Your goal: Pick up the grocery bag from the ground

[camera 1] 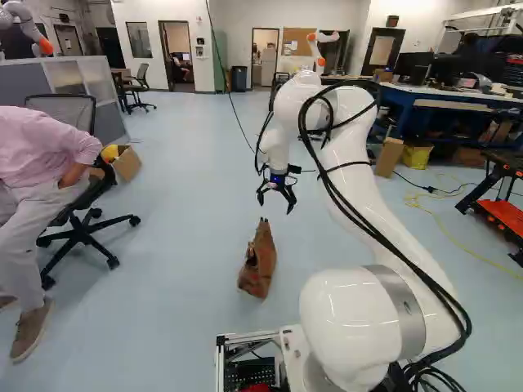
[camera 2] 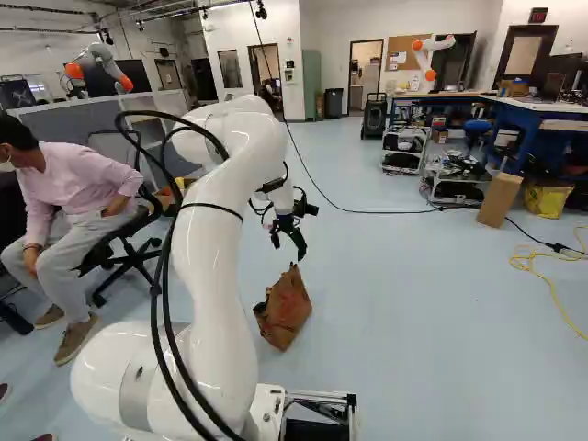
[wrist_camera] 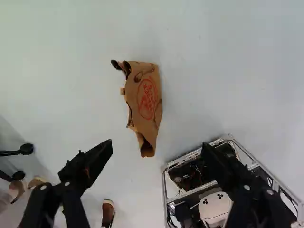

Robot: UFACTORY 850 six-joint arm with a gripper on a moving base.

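The fingers (camera 2: 299, 241) are released, spread wide with a broad gap between them and nothing in their grasp. They hang in the air at the end of the white arm (camera 1: 359, 147), pointing downward.

The grocery bag (wrist_camera: 151, 107) lies on the floor (camera 1: 184, 204), lower than the fingers and apart from them. In the wrist view it is ahead of the fingers, its long side running away from them; the narrow, open end nearest them points toward the gap between their tips, and a curled edge sticks out at the far end. The bag is brown and crumpled, with a red printed mark on its side.

The metal frame of the base (wrist_camera: 166, 190) shows behind one finger in the wrist view, nearer the arm's lowest joint than the bag is. A wheeled chair (camera 1: 88, 220) stands well to the side of the fingers. Well beyond them are an upright cardboard box (camera 1: 389, 157), a blue table (camera 1: 445, 124) and another robot (camera 2: 424, 61). A dark cable (camera 2: 386, 212) crosses the floor beyond the fingers.
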